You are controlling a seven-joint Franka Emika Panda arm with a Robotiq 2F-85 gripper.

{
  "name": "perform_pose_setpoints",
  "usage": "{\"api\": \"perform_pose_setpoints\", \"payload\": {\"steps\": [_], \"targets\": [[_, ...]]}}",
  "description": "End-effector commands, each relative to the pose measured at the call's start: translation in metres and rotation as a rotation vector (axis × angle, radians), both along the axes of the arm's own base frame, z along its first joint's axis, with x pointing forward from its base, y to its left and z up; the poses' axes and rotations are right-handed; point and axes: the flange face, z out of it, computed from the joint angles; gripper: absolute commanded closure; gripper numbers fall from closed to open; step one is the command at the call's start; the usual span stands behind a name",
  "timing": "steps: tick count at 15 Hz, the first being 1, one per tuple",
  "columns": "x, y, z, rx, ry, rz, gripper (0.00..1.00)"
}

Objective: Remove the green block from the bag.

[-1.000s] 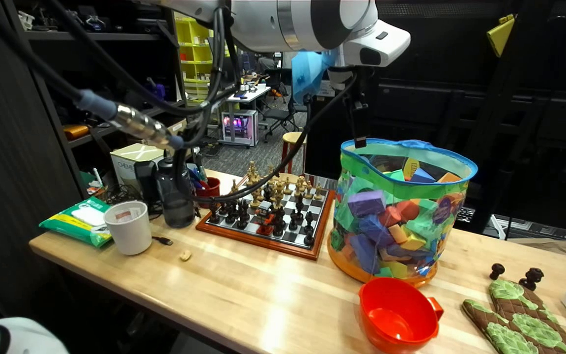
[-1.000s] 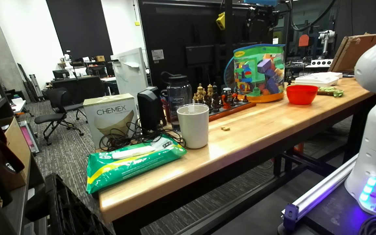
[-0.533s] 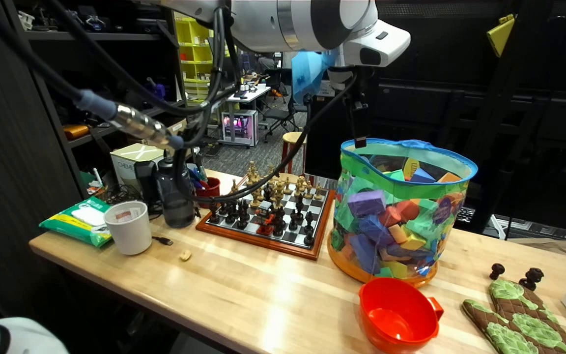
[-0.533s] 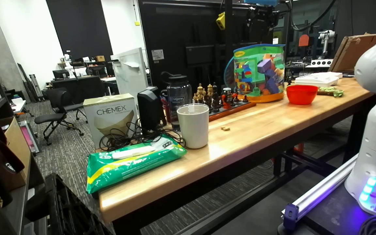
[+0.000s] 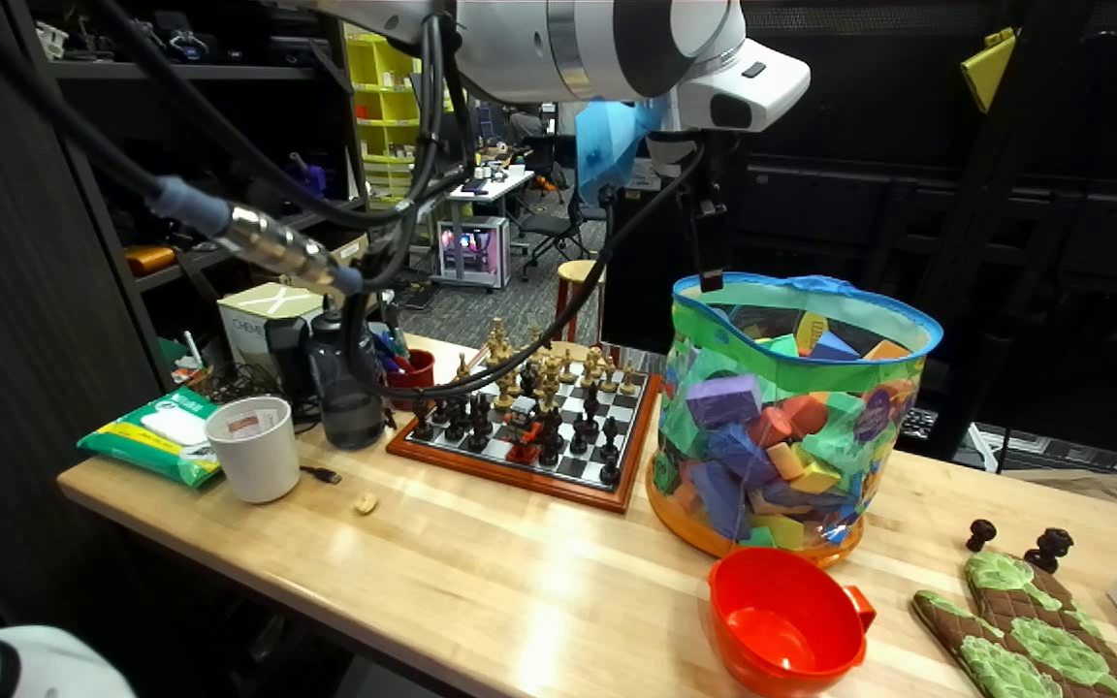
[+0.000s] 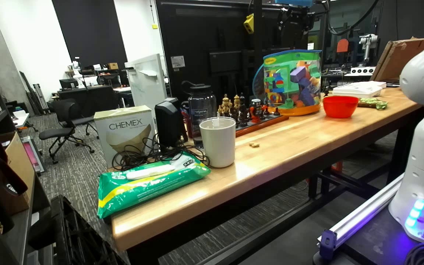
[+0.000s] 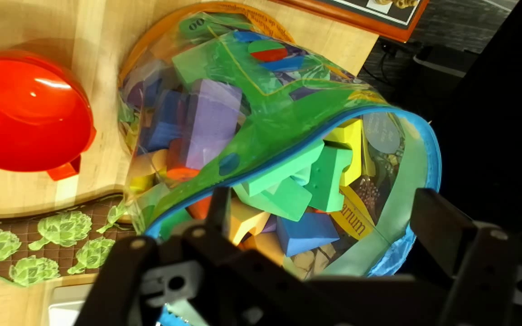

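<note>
On the worktop, a red bowl stood near an artichoke-print oven mitt, a chessboard carried dark and tan chessmen, and a white cup stood beside a green wipes packet.

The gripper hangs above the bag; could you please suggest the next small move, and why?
I would probably lower the gripper slightly toward the pale green block: the jaws stand open and empty, and it shows in the open bag.

Box: "CHEMEX"; btl: "nalgene"; bag: "Building" on orange base & "arium" on ylw patch
</note>
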Motion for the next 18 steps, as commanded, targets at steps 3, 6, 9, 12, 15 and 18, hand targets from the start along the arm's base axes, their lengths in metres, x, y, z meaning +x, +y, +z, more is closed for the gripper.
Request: {"api": "perform_pose_setpoints", "payload": {"steps": [3, 6, 9, 12, 15, 18], "targets": [[0.0002, -0.0003, 0.0006, 0.0, 0.001, 0.0, 0.0], [0.0002, -0.0003, 0.0006, 0.0, 0.001, 0.0, 0.0], [0.0002, -0.0003, 0.0006, 0.0, 0.001, 0.0, 0.0], [0.0002, -0.0003, 0.0006, 0.0, 0.001, 0.0, 0.0], [0.0014, 0.0009, -0.0033, -0.02, 0.003, 0.006, 0.0], [0.0065, -0.0008, -0.0059, -0.04, -0.006, -0.003, 0.0]]}}
